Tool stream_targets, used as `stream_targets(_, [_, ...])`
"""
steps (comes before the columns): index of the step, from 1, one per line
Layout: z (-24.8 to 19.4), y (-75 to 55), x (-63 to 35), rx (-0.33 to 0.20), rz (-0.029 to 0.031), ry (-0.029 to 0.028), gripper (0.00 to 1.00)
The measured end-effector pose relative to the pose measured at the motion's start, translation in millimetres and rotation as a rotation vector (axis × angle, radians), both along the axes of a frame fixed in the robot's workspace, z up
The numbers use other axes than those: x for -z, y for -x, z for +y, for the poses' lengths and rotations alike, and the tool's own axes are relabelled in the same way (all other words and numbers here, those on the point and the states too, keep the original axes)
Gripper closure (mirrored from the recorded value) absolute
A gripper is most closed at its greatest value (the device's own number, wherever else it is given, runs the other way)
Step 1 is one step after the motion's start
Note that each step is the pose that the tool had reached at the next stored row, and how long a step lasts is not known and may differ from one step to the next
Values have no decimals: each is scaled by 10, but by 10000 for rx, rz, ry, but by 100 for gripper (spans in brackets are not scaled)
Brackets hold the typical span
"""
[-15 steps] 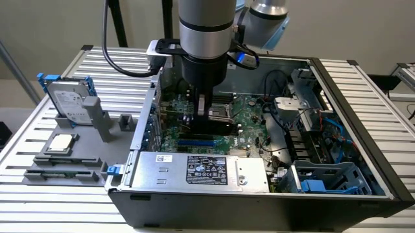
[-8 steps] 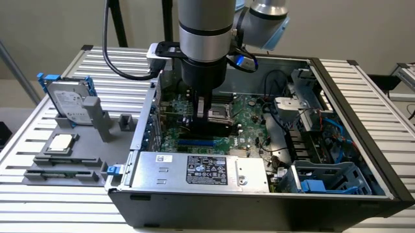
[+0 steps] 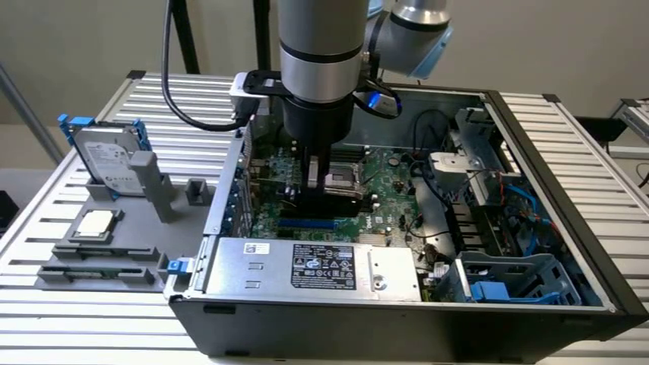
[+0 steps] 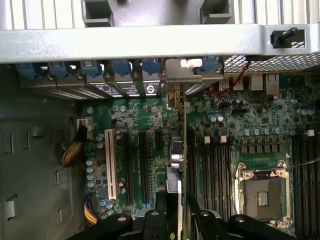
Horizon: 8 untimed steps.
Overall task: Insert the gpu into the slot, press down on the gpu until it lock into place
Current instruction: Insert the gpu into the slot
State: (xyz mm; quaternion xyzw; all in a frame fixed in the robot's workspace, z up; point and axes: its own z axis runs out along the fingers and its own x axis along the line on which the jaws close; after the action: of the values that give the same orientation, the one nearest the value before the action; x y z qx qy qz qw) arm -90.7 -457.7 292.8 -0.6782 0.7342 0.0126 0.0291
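Note:
The gpu (image 3: 330,204) is a thin black card standing on edge inside the open computer case, with my gripper (image 3: 327,190) shut on its upper edge. Right beneath its lower edge lies the blue slot (image 3: 307,225); I cannot tell whether the card is seated in it. In the wrist view the gpu (image 4: 183,145) shows edge-on as a thin line running from my gripper (image 4: 180,222) to its silver bracket (image 4: 178,70) at the case's rear wall. One finger (image 4: 156,222) presses each side of the card. The card hides the slot there.
A silver power-supply box (image 3: 315,266) sits just in front of the slot. The CPU socket (image 4: 262,192), black memory slots (image 4: 215,167) and a white slot (image 4: 109,162) flank the card. Cables and a blue drive cage (image 3: 507,285) occupy the exterior view's right. A hard drive (image 3: 106,160) stands on a fixture outside.

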Motion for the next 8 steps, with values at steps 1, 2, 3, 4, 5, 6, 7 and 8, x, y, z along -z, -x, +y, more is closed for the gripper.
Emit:
stream_targets(1, [0,0,9,0,5,1,74])
stream_targets(2, [0,0,19,0,9,1,74])
stream_targets(3, [0,0,28,0,14,0,74])
stream_targets(4, [0,0,37,0,19,-1,74])
stream_targets(5, [0,0,43,0,25,1,74])
stream_targets(6, [-1,0,49,0,30,0,74])
stream_targets(7, [-1,0,54,1,34,1,74])
stream_targets(8, [-1,0,59,0,36,0,74])
